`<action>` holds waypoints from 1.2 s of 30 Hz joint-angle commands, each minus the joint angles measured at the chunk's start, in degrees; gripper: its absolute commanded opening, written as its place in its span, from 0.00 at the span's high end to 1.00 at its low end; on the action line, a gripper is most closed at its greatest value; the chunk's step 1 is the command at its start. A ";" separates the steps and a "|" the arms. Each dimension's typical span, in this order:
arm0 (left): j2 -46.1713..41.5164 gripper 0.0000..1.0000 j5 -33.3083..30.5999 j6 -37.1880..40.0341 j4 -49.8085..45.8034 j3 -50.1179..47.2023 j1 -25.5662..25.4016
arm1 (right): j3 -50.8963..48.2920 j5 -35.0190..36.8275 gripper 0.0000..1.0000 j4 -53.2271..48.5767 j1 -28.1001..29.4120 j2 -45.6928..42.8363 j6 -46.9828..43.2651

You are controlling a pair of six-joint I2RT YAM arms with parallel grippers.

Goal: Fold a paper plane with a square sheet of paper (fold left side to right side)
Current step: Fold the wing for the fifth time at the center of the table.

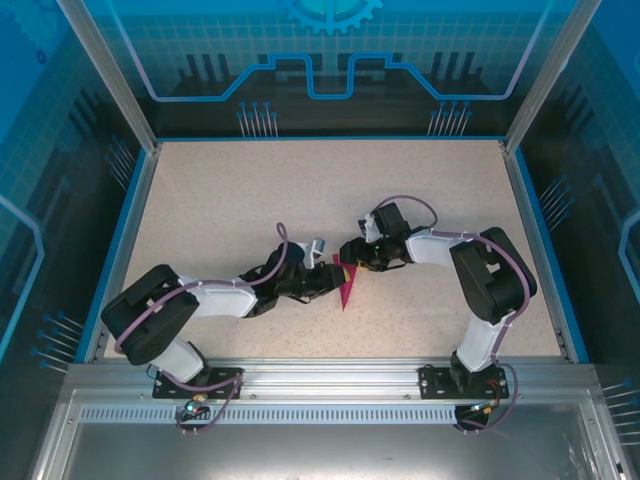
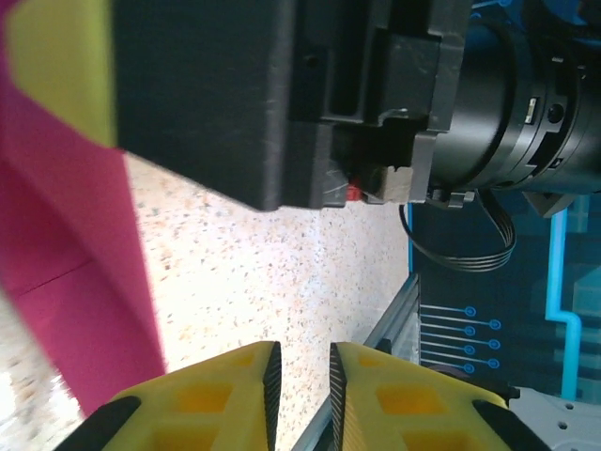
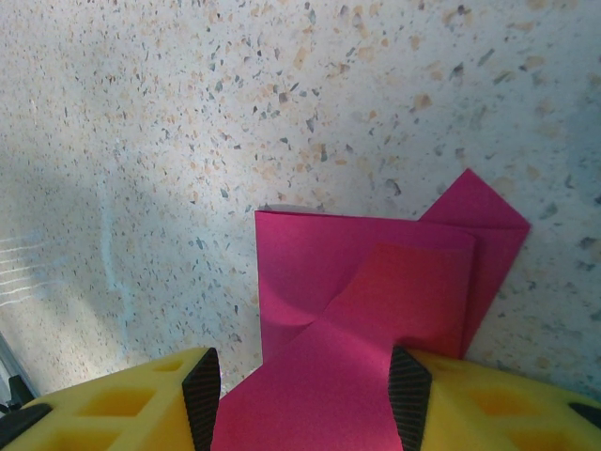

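Note:
The magenta paper plane [image 1: 347, 289] is a narrow pointed fold lying mid-table between the two arms. In the right wrist view the paper plane [image 3: 357, 272] spans from pad to pad of my right gripper [image 3: 305, 366] and is bowed with a soft crease, and that gripper is part open around it. My right gripper [image 1: 352, 260] sits at the plane's top end. My left gripper [image 2: 300, 352] is open a narrow slit with nothing in it; the paper plane [image 2: 75, 310] rises to its left. My left gripper [image 1: 322, 280] is just left of the plane.
The right gripper's black body [image 2: 272, 94] hangs close above the left fingers. The speckled tabletop [image 1: 300, 190] stretches wide behind the arms. Blue rails [image 1: 120, 240] edge the table's sides and a metal rail [image 1: 320, 372] runs along the front.

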 commanded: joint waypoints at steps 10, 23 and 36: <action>9.06 0.78 1.63 -3.13 2.86 1.93 -1.76 | -0.69 2.92 0.45 -3.92 0.79 3.03 -0.96; 11.78 0.78 0.32 -4.70 3.58 0.15 -2.64 | -0.35 3.12 0.45 -4.53 0.83 3.01 -1.15; 13.90 0.78 -0.30 -5.56 3.40 -0.40 -2.81 | -0.03 3.12 0.45 -4.77 0.85 3.04 -1.33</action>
